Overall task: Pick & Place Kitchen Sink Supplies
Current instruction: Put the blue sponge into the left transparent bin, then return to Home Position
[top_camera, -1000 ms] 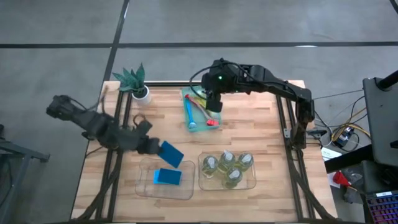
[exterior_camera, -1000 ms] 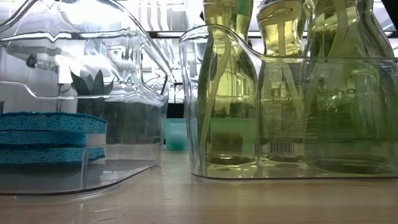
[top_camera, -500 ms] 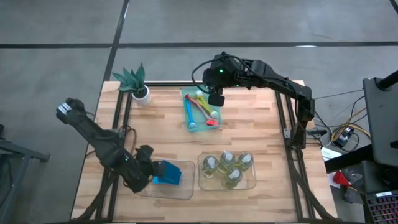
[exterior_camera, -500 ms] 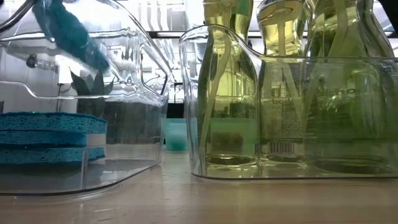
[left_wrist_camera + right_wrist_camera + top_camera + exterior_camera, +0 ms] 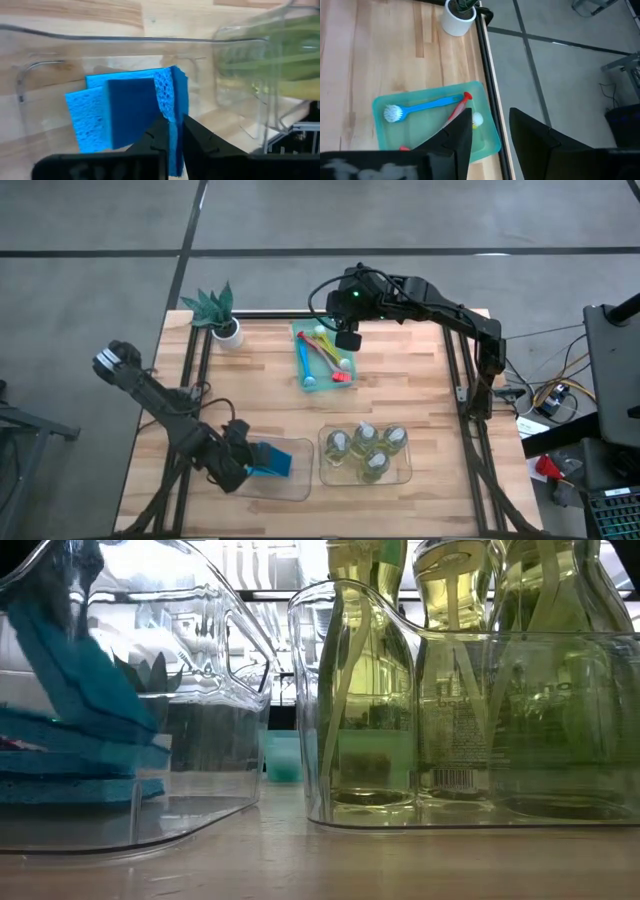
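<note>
We see the left gripper (image 5: 172, 131) now down inside the sponge bin (image 5: 300, 485), fingers still pinched on the third blue sponge (image 5: 172, 107), tilted atop the stack. Release pending. Right gripper (image 5: 489, 131) hangs open over the green tray (image 5: 487, 145) w/ brushes.

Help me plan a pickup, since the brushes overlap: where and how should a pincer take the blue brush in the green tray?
Grip the blue brush at mid-handle, coming straight down from above with fingers across the handle. It lies flat along the green tray's left side, slim and straight, white bristle head nearest the bins. The red brush and yellow one crowd its other side, so mid-handle probably leaves most room.
</note>
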Controlling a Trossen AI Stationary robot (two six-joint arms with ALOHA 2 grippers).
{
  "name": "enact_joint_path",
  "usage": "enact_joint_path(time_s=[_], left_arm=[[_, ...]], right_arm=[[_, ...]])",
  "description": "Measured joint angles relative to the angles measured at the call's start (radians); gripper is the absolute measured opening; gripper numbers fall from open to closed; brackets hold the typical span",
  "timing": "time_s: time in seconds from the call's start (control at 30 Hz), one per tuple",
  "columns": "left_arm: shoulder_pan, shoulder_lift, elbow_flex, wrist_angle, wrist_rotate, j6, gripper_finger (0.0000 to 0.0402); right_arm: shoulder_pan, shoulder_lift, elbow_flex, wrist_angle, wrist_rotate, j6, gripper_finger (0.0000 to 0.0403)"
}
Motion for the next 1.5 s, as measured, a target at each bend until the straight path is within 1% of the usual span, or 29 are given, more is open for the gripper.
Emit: enact_joint_path(time_s=[0.07, 0.13, 0.33, 0.4, 0.47, 0.53, 0.57, 0.63, 0.7, 0.73, 0.77, 0.8, 0.87, 0.9, 0.93, 0.97, 1.07, 1.1, 1.13, 1.17, 1.23, 1.27, 1.37, 1.5], left_arm=[[0.000, -0.008, -0.016, 0.000, 0.020, -0.020, 0.0036], [0.000, -0.018, -0.034, 0.018, 0.038, -0.021, 0.0051], [0.000, -0.074, -0.044, 0.035, 0.044, -0.006, 0.0134], [0.000, -0.106, -0.044, 0.035, 0.021, -0.003, 0.0161], [0.000, -0.148, -0.044, 0.035, -0.028, 0.011, 0.0181], [0.000, -0.192, -0.043, 0.036, -0.093, 0.034, 0.0193], [0.000, -0.212, -0.042, 0.041, -0.109, 0.039, 0.0196], [0.001, -0.242, -0.041, 0.048, -0.082, 0.035, 0.0198], [0.000, -0.261, -0.041, 0.029, -0.015, 0.039, 0.0197], [0.000, -0.272, -0.042, 0.024, -0.011, 0.045, 0.0197], [0.001, -0.287, -0.042, 0.027, -0.032, 0.051, 0.0197], [0.003, -0.303, -0.042, 0.034, -0.087, 0.062, 0.0197], [0.007, -0.330, -0.042, 0.060, -0.254, 0.116, 0.0197], [0.008, -0.343, -0.042, 0.076, -0.337, 0.161, 0.0196], [0.013, -0.357, -0.042, 0.094, -0.394, 0.211, 0.0193], [0.022, -0.373, -0.041, 0.108, -0.425, 0.262, 0.0187], [0.061, -0.414, -0.041, 0.122, -0.432, 0.389, 0.0148], [0.073, -0.424, -0.041, 0.125, -0.431, 0.428, 0.0129], [0.087, -0.432, -0.041, 0.128, -0.430, 0.476, 0.0107], [0.101, -0.441, -0.041, 0.135, -0.430, 0.528, 0.0081], [0.130, -0.459, -0.041, 0.135, -0.424, 0.634, 0.0030], [0.148, -0.466, -0.041, 0.135, -0.423, 0.680, 0.0016], [0.221, -0.486, -0.041, 0.135, -0.397, 0.811, 0.0009], [0.344, -0.514, -0.041, 0.140, -0.256, 0.970, 0.0001]], right_arm=[[0.000, 0.000, 0.000, 0.001, 0.000, 0.000, 0.0125], [-0.001, 0.000, 0.000, 0.003, 0.000, -0.001, 0.0125], [-0.002, 0.000, 0.000, 0.017, 0.000, 0.003, 0.0134], [-0.003, 0.000, 0.000, 0.018, 0.000, 0.007, 0.0135], [-0.003, 0.001, 0.000, 0.022, 0.000, 0.008, 0.0132], [-0.004, 0.001, 0.000, 0.025, -0.024, 0.020, 0.0127], [-0.007, 0.001, 0.000, 0.025, -0.045, 0.029, 0.0124], [-0.012, 0.001, 0.000, 0.022, -0.072, 0.050, 0.0116], [-0.016, 0.001, 0.000, 0.021, -0.076, 0.063, 0.0110], [-0.019, 0.002, 0.000, 0.021, -0.076, 0.066, 0.0106], [-0.020, 0.002, 0.000, 0.022, -0.076, 0.070, 0.0103], [-0.021, 0.002, 0.000, 0.022, -0.084, 0.079, 0.0099], [-0.021, 0.000, 0.000, 0.030, -0.142, 0.105, 0.0090], [-0.025, -0.001, 0.000, 0.038, -0.201, 0.123, 0.0084], [-0.030, -0.002, 0.000, 0.048, -0.276, 0.144, 0.0076], [-0.036, -0.002, 0.000, 0.060, -0.357, 0.164, 0.0067], [-0.067, 0.003, -0.001, 0.113, -0.610, 0.226, 0.0031], [-0.080, 0.004, -0.003, 0.126, -0.679, 0.245, 0.0019], [-0.090, 0.005, -0.008, 0.133, -0.727, 0.261, 0.0014], [-0.096, 0.005, -0.014, 0.139, -0.752, 0.273, 0.0012], [-0.104, 0.003, -0.026, 0.142, -0.762, 0.278, 0.0011], [-0.107, 0.001, -0.035, 0.141, -0.776, 0.275, 0.0009], [-0.108, -0.003, -0.076, 0.160, -0.864, 0.261, 0.0008], [-0.100, -0.005, -0.171, 0.214, -0.891, 0.286, 0.0008]])
